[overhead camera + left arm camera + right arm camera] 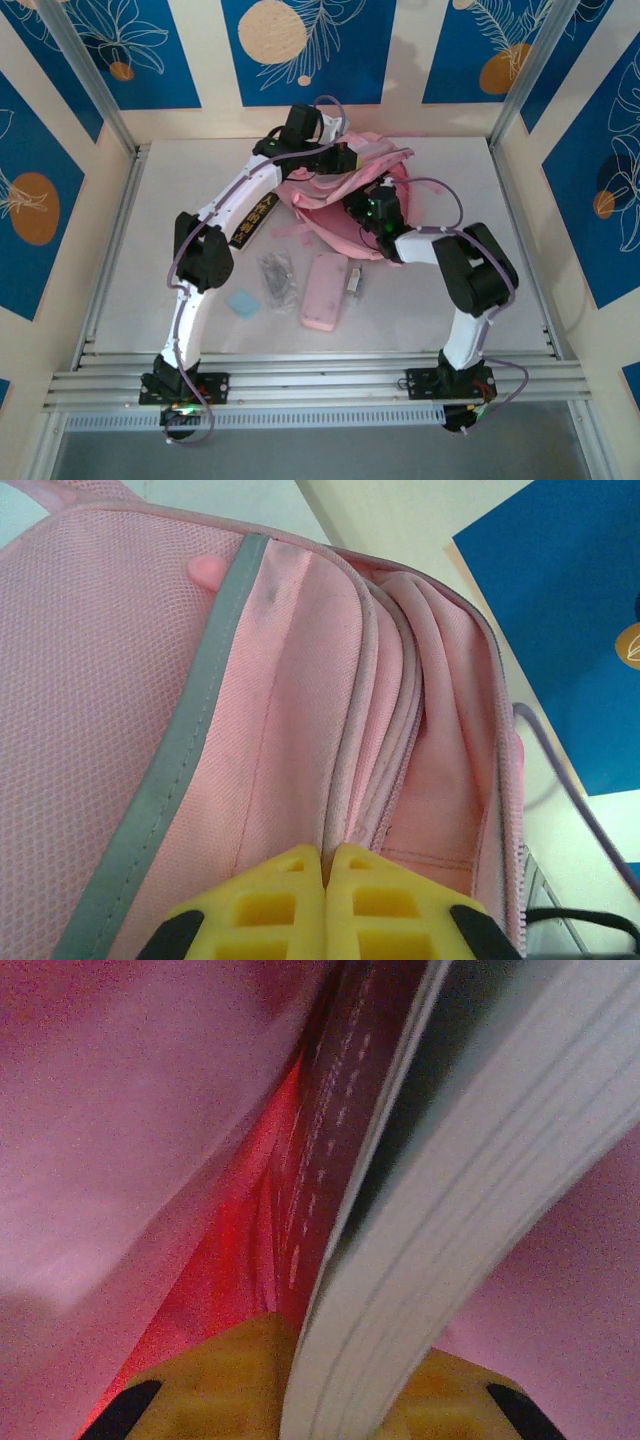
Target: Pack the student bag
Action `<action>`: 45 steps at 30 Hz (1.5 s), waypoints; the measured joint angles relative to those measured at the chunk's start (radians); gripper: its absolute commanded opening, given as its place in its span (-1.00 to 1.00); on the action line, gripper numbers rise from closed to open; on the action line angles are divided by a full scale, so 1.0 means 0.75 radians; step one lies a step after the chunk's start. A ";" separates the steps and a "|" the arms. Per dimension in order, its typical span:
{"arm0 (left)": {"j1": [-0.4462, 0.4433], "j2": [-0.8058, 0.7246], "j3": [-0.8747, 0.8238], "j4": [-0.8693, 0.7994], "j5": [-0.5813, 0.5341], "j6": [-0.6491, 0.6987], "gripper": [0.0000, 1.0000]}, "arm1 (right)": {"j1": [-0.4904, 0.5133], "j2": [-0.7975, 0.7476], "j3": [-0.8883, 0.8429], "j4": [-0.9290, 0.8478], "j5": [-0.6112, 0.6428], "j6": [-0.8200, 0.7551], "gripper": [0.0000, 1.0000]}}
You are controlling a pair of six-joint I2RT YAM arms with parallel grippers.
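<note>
The pink student bag (322, 222) lies at the back middle of the table with its mouth toward the arms. My left gripper (350, 158) is shut on the bag's upper opening edge; in the left wrist view the yellow fingers (327, 865) pinch a piped seam of the pink fabric (280, 680) beside a grey trim strip. My right gripper (372, 207) reaches into the bag's mouth. Its yellow fingers (340, 1360) are shut on a thick book (430, 1240) with white page edges and a dark red cover, with the pink lining (120, 1110) all around it.
On the table in front of the bag lie a flat pink pencil case (323, 290), a small pale item (354, 280) beside it, a grey crumpled bundle (276, 278) and a light blue eraser (243, 302). A black strip with gold lettering (255, 222) lies by the left arm.
</note>
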 measured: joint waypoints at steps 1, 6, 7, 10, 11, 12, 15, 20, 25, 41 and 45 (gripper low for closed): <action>0.000 -0.001 -0.002 0.001 0.001 0.001 -1.00 | 0.001 0.029 0.016 0.001 -0.005 0.028 -1.00; 0.000 -0.002 -0.005 0.009 -0.001 0.001 -1.00 | 0.007 0.031 0.020 -0.058 -0.004 0.216 -0.19; 0.000 -0.002 -0.005 0.009 -0.001 0.001 -1.00 | 0.009 0.006 0.011 -0.095 -0.006 0.243 -0.01; 0.000 -0.002 -0.010 0.010 -0.001 0.002 -1.00 | 0.012 -0.131 -0.057 -0.234 -0.014 0.304 0.32; 0.000 -0.002 -0.010 0.009 -0.002 0.002 -1.00 | 0.013 -0.185 -0.079 -0.289 -0.012 0.315 0.37; 0.000 -0.002 -0.013 0.010 -0.002 0.004 -1.00 | 0.015 -0.255 -0.098 -0.363 -0.014 0.318 0.42; 0.000 -0.002 -0.018 0.010 -0.002 0.005 -1.00 | 0.022 -0.481 -0.119 -0.586 -0.010 0.293 0.45; -0.003 -0.005 -0.065 0.054 0.010 -0.011 -0.66 | 0.069 -0.882 -0.144 -0.944 0.028 0.181 0.44; -0.007 -0.034 -0.165 0.103 0.016 -0.039 -0.09 | 0.090 -1.122 -0.157 -1.245 0.071 0.081 0.44; 0.405 -0.459 -0.711 0.148 -0.212 0.122 0.37 | 0.196 -0.665 0.199 -1.282 -0.087 -0.101 0.39; 0.580 -0.446 -0.786 0.134 -0.303 0.162 0.38 | 0.271 -0.427 0.342 -1.194 -0.127 -0.105 0.35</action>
